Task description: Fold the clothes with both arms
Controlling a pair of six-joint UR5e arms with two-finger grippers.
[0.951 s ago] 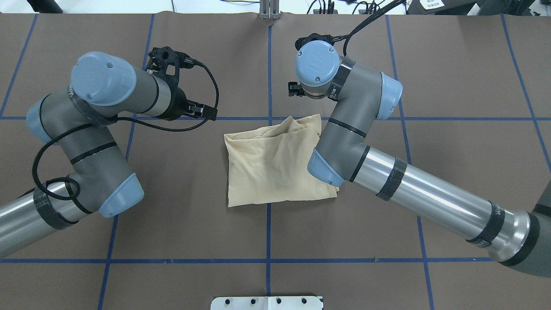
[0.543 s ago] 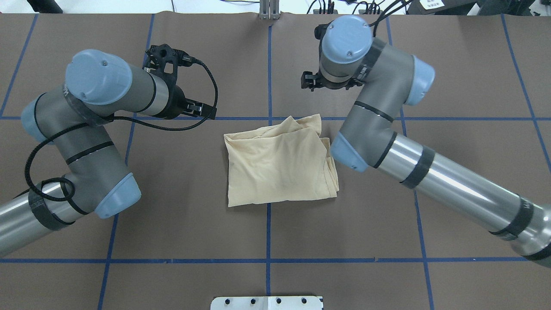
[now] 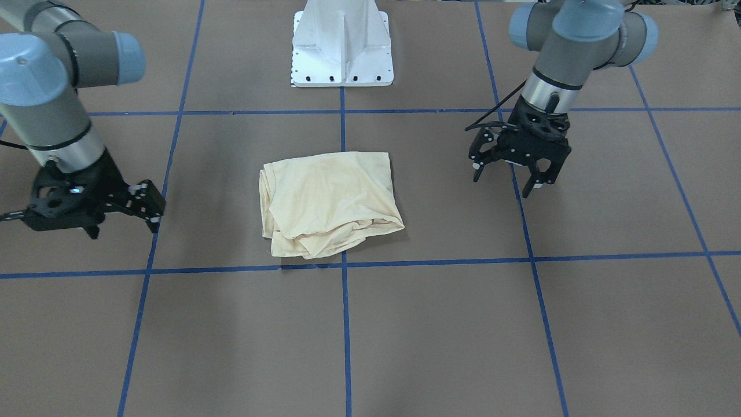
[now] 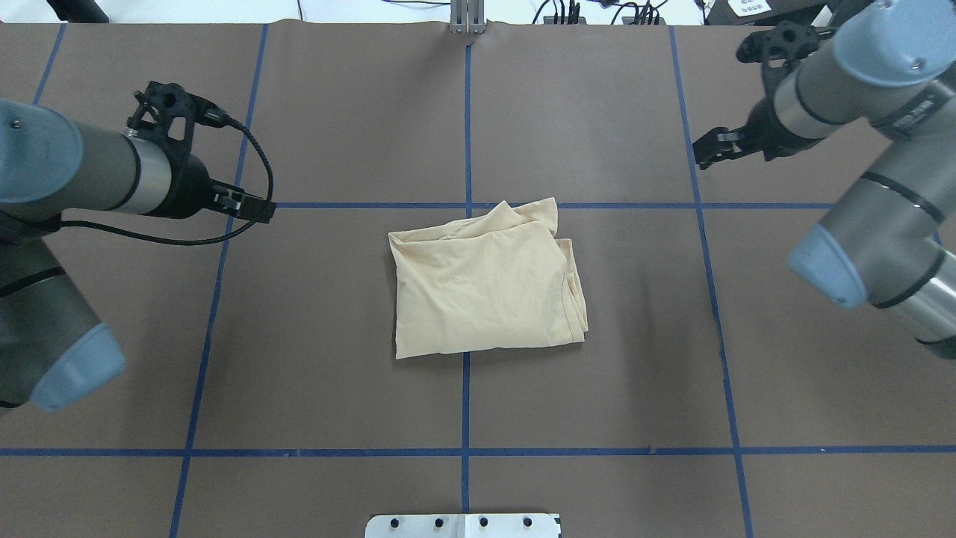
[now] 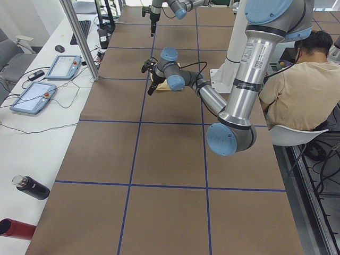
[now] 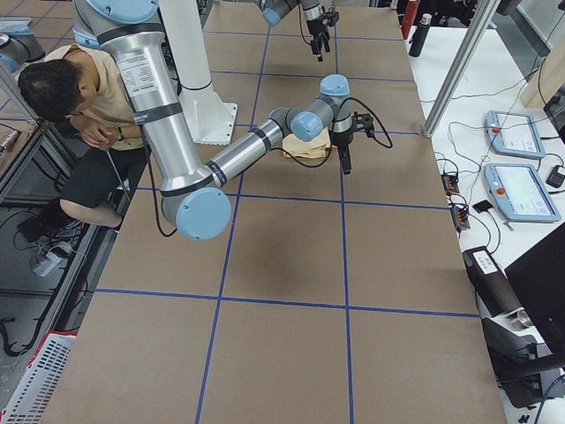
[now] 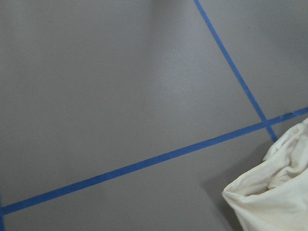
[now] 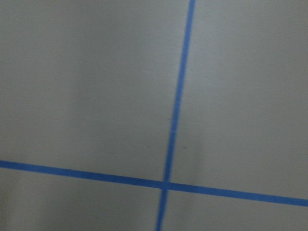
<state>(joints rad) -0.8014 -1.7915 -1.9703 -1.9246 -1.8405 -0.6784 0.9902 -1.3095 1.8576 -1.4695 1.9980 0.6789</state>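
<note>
T-shirt (image 4: pixel 485 288): folded bundle on tabletop (image 4: pixel 336 373).
Left tool (image 3: pixel 503 180): wide, empty, well apart from it.
Right tool (image 3: pixel 124 227): wide, empty.

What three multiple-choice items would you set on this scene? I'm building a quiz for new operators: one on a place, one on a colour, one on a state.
1. Where does the shirt lie?
A. on the white base
B. in the middle of the table
C. hanging from a tool

2. What colour are the tape lines?
A. red
B. white
C. blue

3. How is the left tool?
A. open, apart from the shirt
B. shut on the shirt
C. out of every view

Key:
1 B: the overhead view shows it folded, straddling the centre line.
2 C: blue lines grid the brown cover.
3 A: the front-facing view shows its fingers spread, well off the cloth.
</note>
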